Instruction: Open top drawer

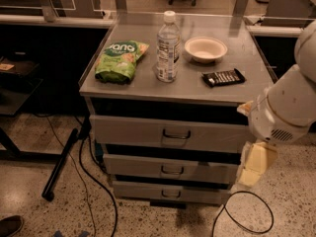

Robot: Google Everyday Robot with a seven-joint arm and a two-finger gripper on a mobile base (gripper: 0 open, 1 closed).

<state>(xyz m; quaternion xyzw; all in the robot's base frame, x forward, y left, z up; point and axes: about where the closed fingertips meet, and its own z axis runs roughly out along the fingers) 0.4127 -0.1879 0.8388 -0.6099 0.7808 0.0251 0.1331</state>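
The top drawer point(128, 130) is the highest and widest of three grey metal drawers in the cabinet. It is shut, and its small dark U-shaped pull point(177, 134) sits at the centre of its front. My gripper point(254, 166), pale yellow, hangs below the white arm point(289, 110) at the right side of the cabinet. It is level with the middle drawer point(133, 166) and well right of the top drawer's pull. It holds nothing that I can see.
On the cabinet top point(143, 85) lie a green snack bag point(120, 60), a water bottle point(168, 46), a white bowl point(206, 49) and a dark bar point(223, 77). Cables point(86, 179) and a black pole point(59, 164) lie on the floor at the left. A cable loop point(244, 214) lies at the right.
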